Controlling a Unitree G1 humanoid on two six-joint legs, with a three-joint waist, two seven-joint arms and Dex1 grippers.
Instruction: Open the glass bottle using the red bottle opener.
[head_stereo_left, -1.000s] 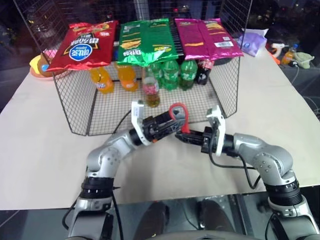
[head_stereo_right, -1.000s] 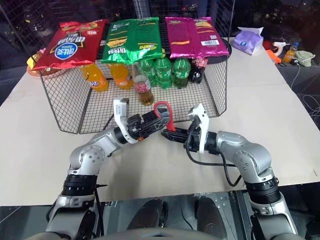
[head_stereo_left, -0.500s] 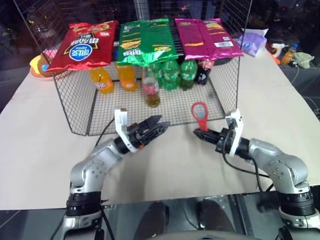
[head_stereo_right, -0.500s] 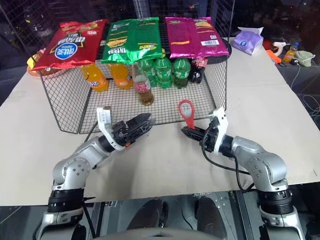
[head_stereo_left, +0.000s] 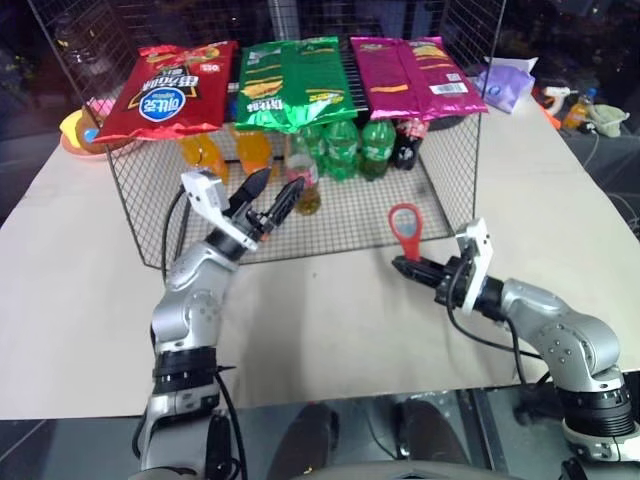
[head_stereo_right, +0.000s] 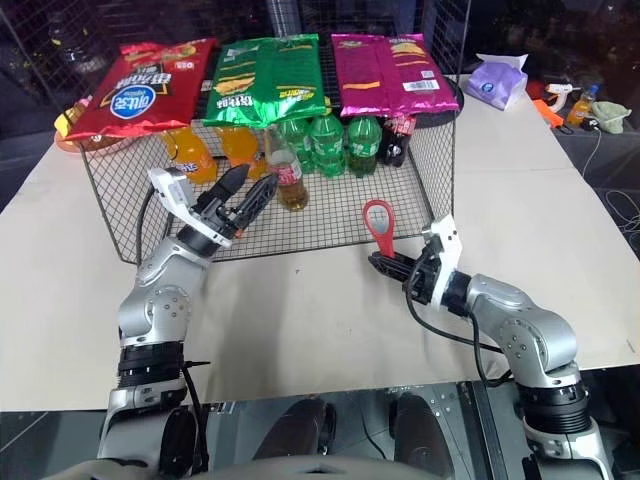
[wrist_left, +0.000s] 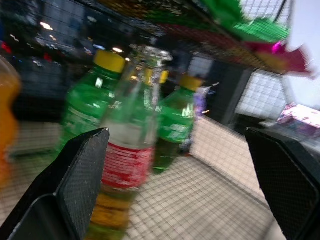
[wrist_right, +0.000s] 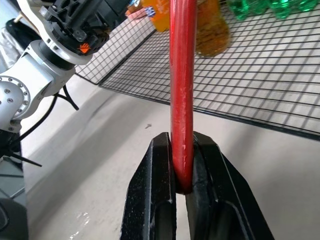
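Since a second ago the two arms have parted: they had met over the table front with the opener between them, and now the left gripper (head_stereo_left: 268, 194) has swung up and away toward the wire rack (head_stereo_left: 150, 215), while the right has drawn back to its own side with the opener. Fingers first: the left pair stand wide apart, empty, their tips aimed at the glass bottle (head_stereo_left: 303, 183) on the rack floor, close to it but not touching. Behind them the wrist is raised and the forearm climbs steeply from a bent elbow. The right gripper (wrist_right: 183, 165) has its fingers pressed together on the handle of the red bottle opener (head_stereo_left: 405, 229), whose rounded head stands upright above them. That forearm lies low and nearly level over the beige tabletop (head_stereo_left: 330, 330), pointing inward. Green soda bottles (head_stereo_left: 343, 148) stand just behind the glass bottle, under the snack bags (head_stereo_left: 290, 82).
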